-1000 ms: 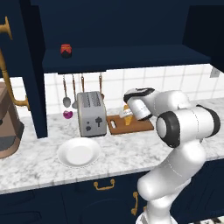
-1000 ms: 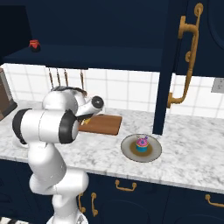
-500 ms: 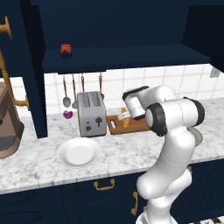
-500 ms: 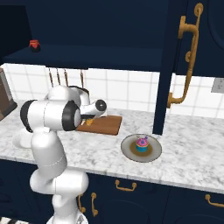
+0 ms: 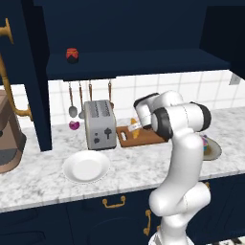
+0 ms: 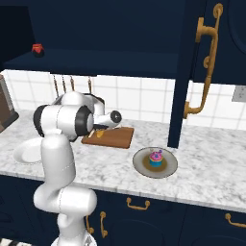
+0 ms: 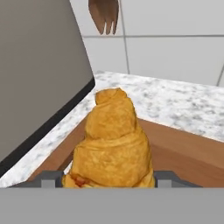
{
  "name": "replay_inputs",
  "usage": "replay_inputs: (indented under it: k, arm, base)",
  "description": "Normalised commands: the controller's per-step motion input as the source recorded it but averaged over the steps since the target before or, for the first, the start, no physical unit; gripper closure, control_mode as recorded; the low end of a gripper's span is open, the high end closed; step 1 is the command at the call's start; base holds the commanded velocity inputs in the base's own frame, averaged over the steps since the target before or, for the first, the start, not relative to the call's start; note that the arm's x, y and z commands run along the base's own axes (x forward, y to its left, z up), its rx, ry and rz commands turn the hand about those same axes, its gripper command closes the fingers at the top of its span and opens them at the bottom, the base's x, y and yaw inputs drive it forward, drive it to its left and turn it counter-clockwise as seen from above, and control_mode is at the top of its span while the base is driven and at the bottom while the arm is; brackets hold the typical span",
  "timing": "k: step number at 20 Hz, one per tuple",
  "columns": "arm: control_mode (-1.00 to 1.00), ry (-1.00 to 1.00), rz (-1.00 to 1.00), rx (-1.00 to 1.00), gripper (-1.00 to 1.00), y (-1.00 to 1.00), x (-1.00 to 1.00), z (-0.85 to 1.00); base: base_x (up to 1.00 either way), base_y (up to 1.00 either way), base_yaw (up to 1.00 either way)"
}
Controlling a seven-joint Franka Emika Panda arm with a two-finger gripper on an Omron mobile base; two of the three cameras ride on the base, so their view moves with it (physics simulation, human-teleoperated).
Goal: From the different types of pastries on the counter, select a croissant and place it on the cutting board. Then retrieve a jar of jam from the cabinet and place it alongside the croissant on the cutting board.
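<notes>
Here, a veined marble worktop (image 5: 43, 184) runs across the lower half of both base views, backed by white tiles and overhung by a dark navy cabinet (image 5: 139, 62) whose shelf crosses the upper part of each frame. One croissant (image 7: 113, 144) lies on the one wooden cutting board (image 5: 146, 139), at the centre of the left base view. The hand (image 7: 109, 180) sits low over the board, its two tips flanking the pastry's near end; whether they clamp it or stand just free cannot be told. One red jar of jam (image 5: 72, 55) stands on the cabinet shelf, upper left in both base views. One grey toaster (image 5: 99, 124) stands just left of the board, one white plate (image 5: 86, 166) nearer the worktop's front edge. The right base view shows one pink-frosted cupcake (image 6: 155, 157) on a dark dish (image 6: 139, 166) at centre frame, which the arm mostly hides in the left. The hand view alone shows the croissant's flaky ridges, with the toaster's grey side filling its upper left.
</notes>
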Motion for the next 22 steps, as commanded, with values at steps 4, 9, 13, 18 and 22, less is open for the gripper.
replay_inputs:
  k: [4, 9, 13, 18, 22]
  arm:
    - [-1.0, 0.03, 0.04, 0.0, 1.0, 0.06, 0.27, -0.42]
    - [-1.0, 0.03, 0.02, 0.0, 1.0, 0.06, 0.24, -0.42]
    - [-1.0, 0.06, 0.04, 0.0, -1.0, 0.33, 0.02, -0.45]
    - [-1.0, 0.05, 0.01, 0.0, -1.0, 0.03, 0.0, -0.04]
    - [-1.0, 0.03, 0.0, 0.0, -1.0, 0.0, 0.0, 0.0]
  base:
    - [0.0, 0.0, 0.0]
    - [0.0, 0.0, 0.0]
    - [0.0, 0.0, 0.0]
    - [0.0, 0.0, 0.0]
    - [0.0, 0.0, 0.0]
